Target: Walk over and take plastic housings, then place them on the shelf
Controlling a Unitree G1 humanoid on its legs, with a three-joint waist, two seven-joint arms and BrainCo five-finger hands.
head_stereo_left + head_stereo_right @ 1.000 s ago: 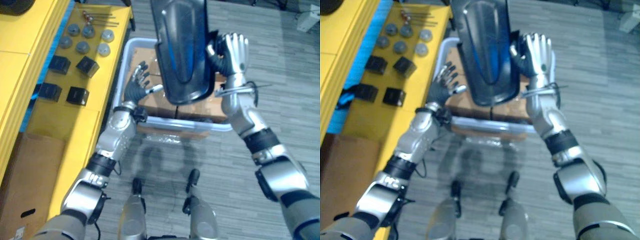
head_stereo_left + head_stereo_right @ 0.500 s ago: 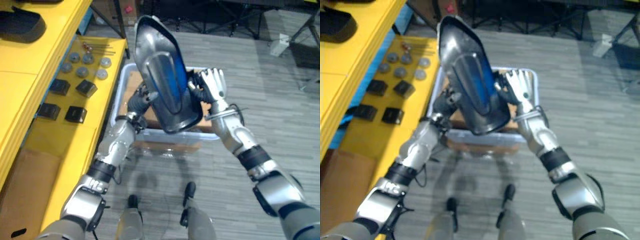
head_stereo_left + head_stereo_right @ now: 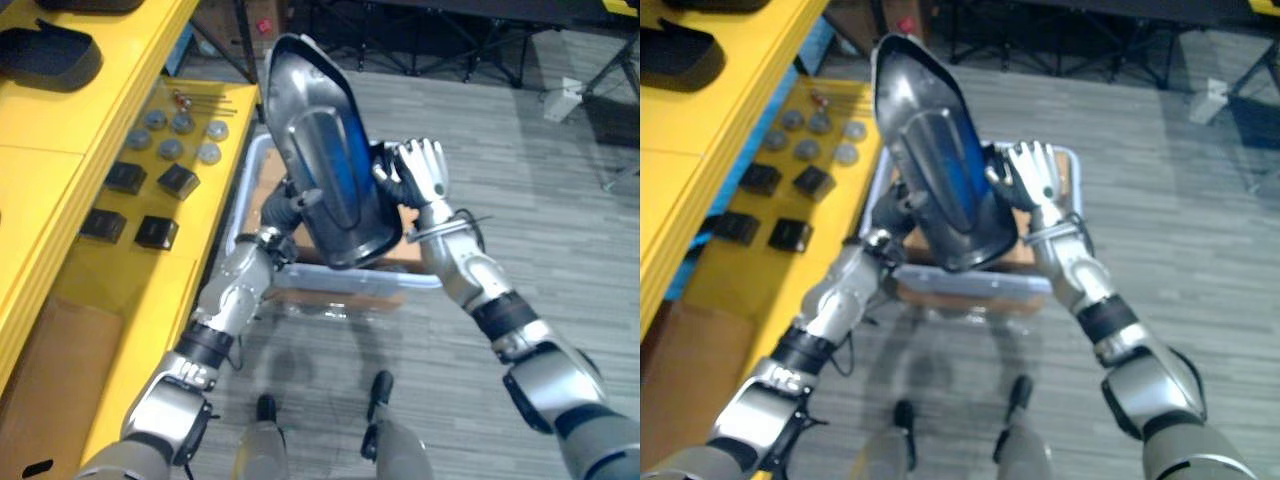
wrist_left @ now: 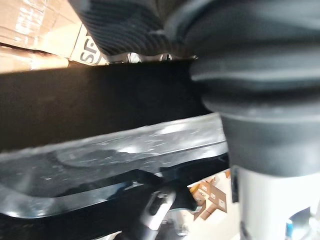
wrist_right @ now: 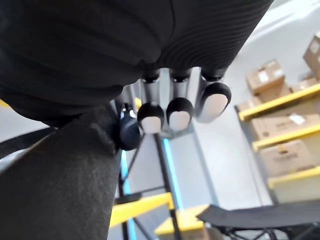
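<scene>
A large dark glossy plastic housing (image 3: 330, 170) is held upright in the air between my two hands, above a pale bin (image 3: 340, 283). My right hand (image 3: 425, 172) grips its right edge; the right wrist view shows its curled fingers (image 5: 172, 112) beside the housing's dark surface (image 5: 55, 185). My left hand (image 3: 283, 208) is at the housing's lower left edge, mostly hidden behind it. The left wrist view shows the housing's glossy rim (image 4: 100, 105) right by that hand.
The yellow shelf (image 3: 60, 130) runs along the left, with black blocks (image 3: 180, 180) and grey discs (image 3: 170, 150) on its lower tier and another dark housing (image 3: 50, 55) on the upper tier. Cardboard (image 3: 265, 190) fills the bin. Grey floor lies to the right.
The housing has tilted, its top leaning toward the shelf. My left hand, apart from it a second ago, now sits against its lower left edge. The view has pulled back.
</scene>
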